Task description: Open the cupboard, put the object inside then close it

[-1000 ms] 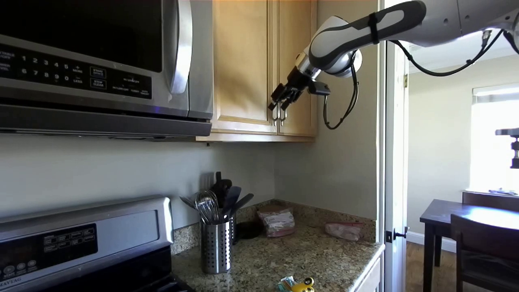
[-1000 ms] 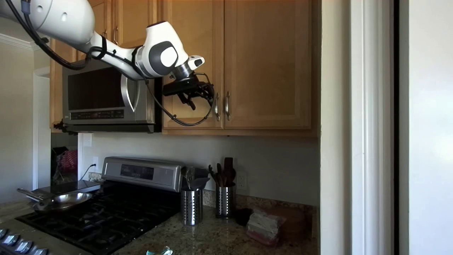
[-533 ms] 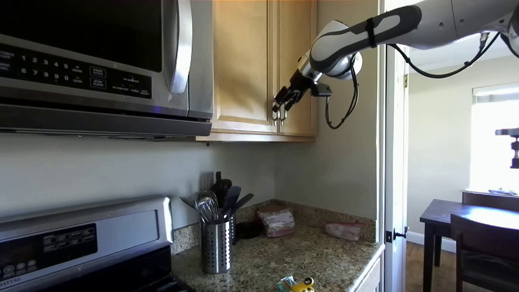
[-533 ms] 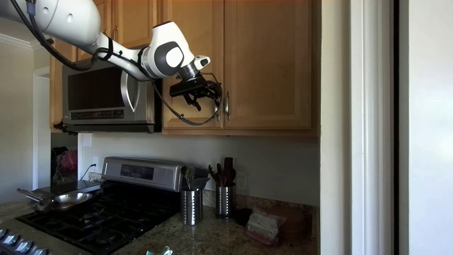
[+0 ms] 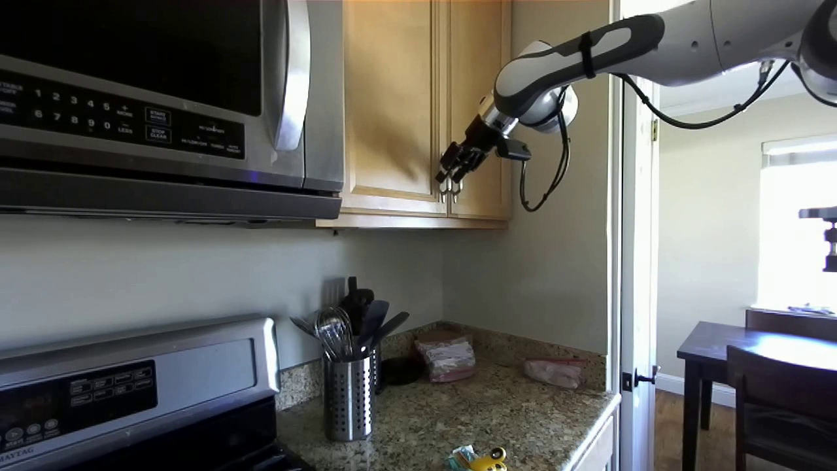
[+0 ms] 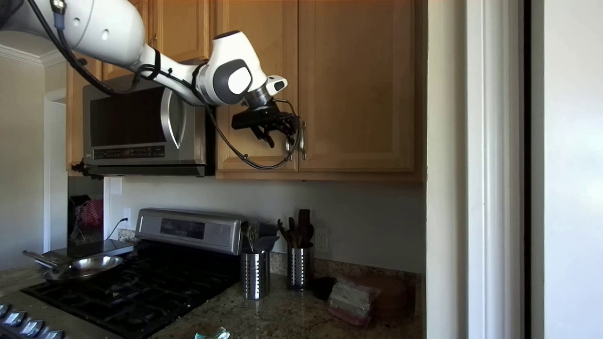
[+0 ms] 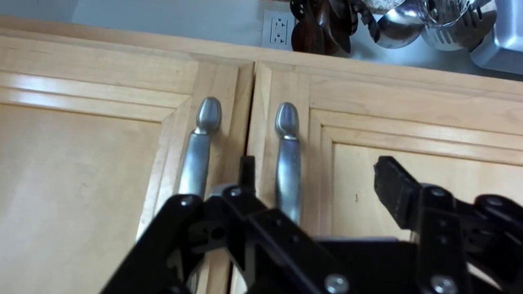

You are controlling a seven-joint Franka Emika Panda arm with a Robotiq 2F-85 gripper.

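Observation:
The maple cupboard [image 5: 399, 98] has both doors shut in both exterior views [image 6: 353, 84]. In the wrist view, its two silver handles stand side by side at the seam, the left handle [image 7: 196, 159] and the right handle [image 7: 288, 167]. My gripper [image 7: 316, 173] is open and empty. Its left finger shows over the door seam between the handles, and its right finger over the right door's panel. The right handle lies between the fingers in this view; I see no contact. The gripper is close to the handles in both exterior views [image 5: 448, 175] [image 6: 279, 136]. Which thing is the object is unclear.
A steel microwave [image 5: 131, 131] hangs beside the cupboard. Below, a utensil holder [image 5: 348, 399] and plastic bags [image 5: 448, 358] stand on the granite counter. A yellow item [image 5: 489, 460] and a teal packet [image 5: 462, 456] lie at the counter's front. A pan [image 6: 87, 267] rests on the stove.
The arm has moved to the right in an exterior view, bringing the gripper nearer the handles, with a slight lowering of the forearm. The gripper stays open and the doors stay shut.

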